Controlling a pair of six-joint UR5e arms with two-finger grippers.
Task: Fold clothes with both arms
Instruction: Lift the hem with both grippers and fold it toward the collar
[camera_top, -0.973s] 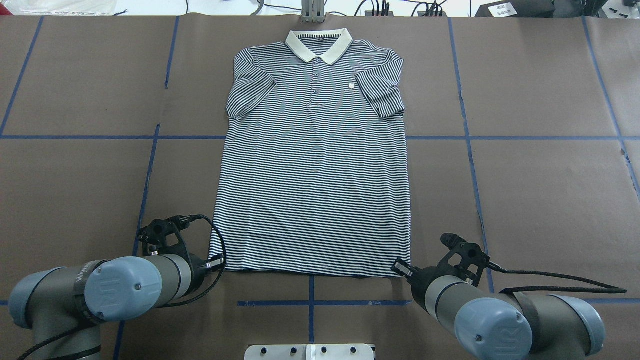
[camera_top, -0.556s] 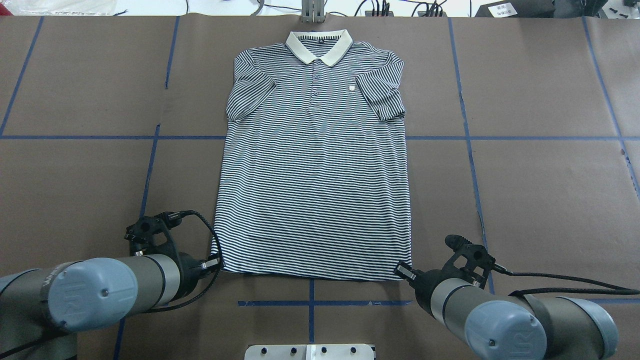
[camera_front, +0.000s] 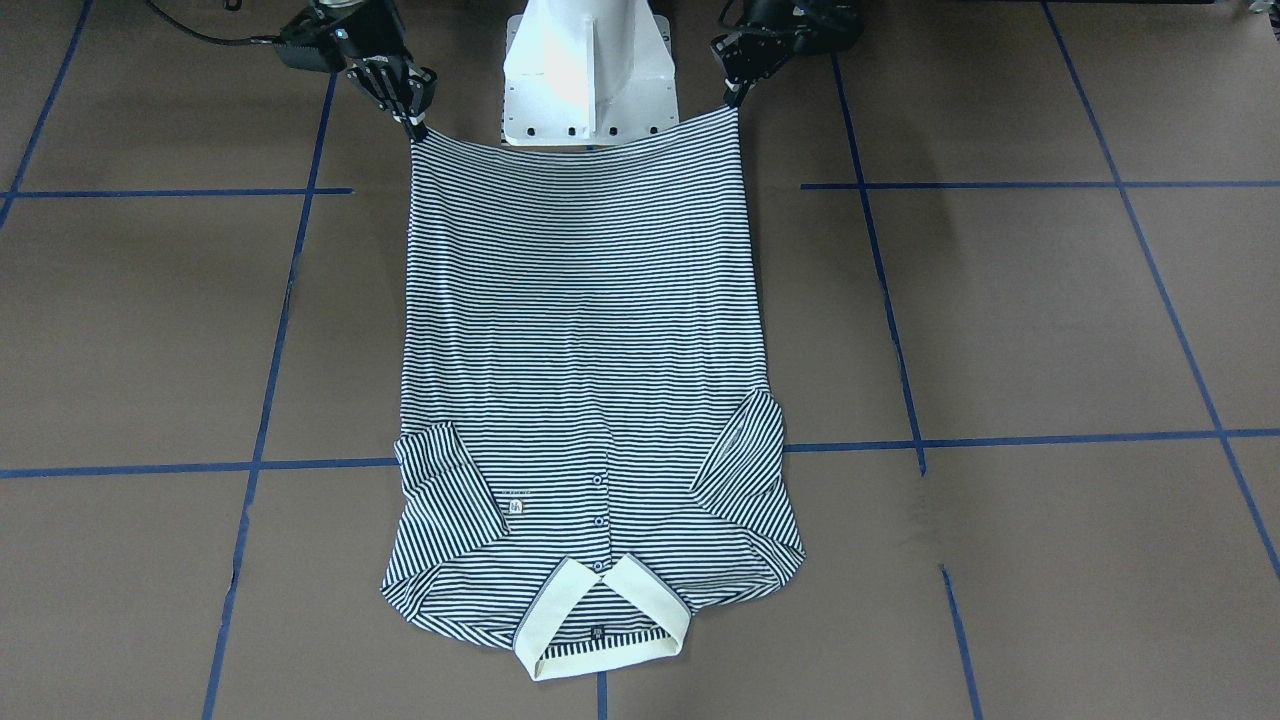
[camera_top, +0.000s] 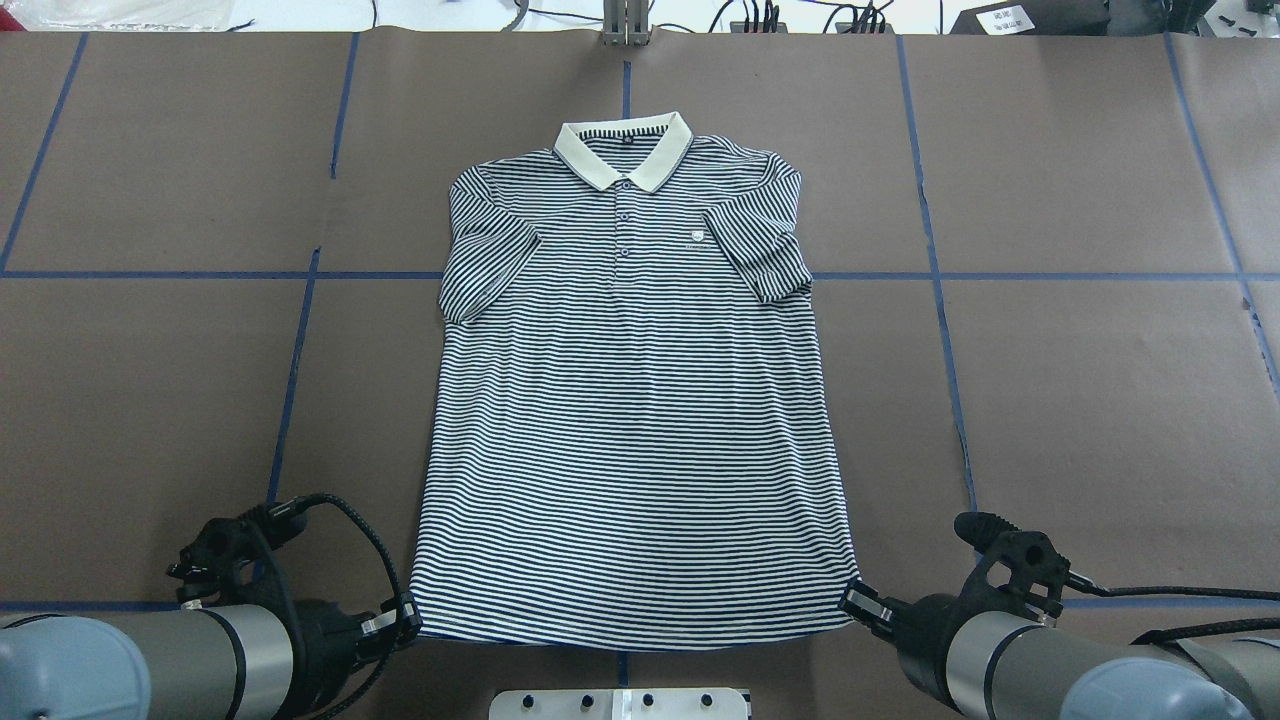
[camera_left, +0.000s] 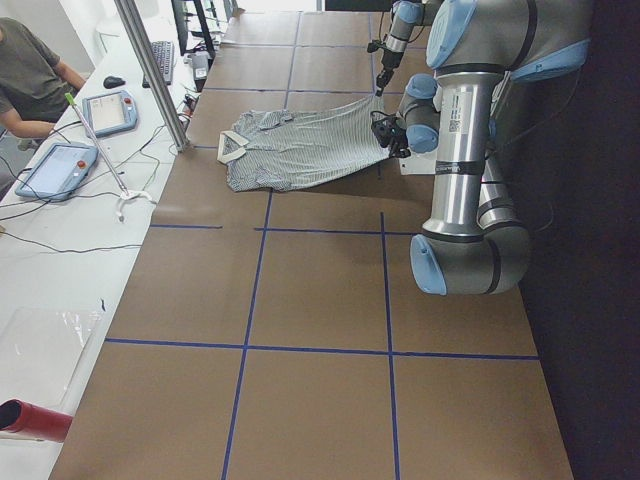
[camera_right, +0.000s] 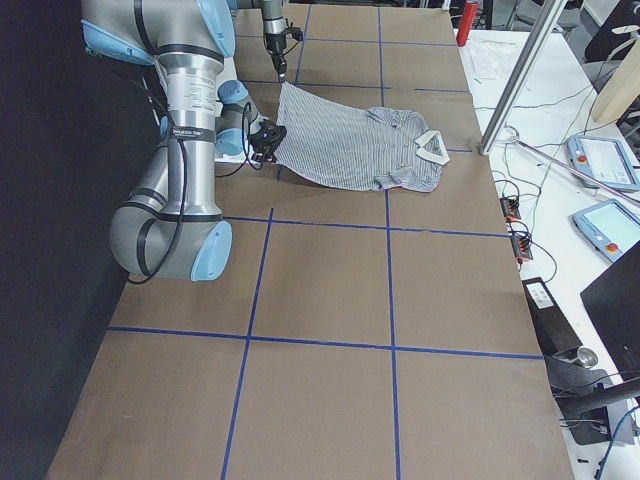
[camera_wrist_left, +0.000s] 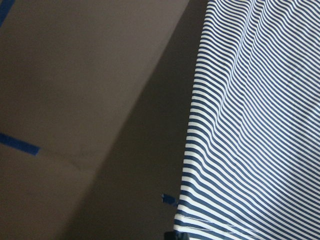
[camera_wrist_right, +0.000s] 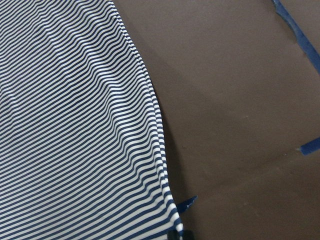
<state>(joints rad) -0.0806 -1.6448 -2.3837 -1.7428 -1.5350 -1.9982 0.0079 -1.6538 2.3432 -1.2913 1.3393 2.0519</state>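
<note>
When reading the overhead view, treat the brown table as the clock face. Locate the polo shirt at centre, face-up, running from 12 to 6 o'clock. Note the 6 o'clock end in the side views: raised off the table, presumably to start a fold toward 12 o'clock. Find the left arm at 7 o'clock and the right arm at 5 o'clock, set symmetrically, probably to hold the hem taut and level. Confirm the left gripper clamped on the 7 o'clock hem corner and the right gripper clamped on the 5 o'clock corner. Expect the inward-lying sleeves and cream collar, resting flat near 12 o'clock, to anchor the garment.
</note>
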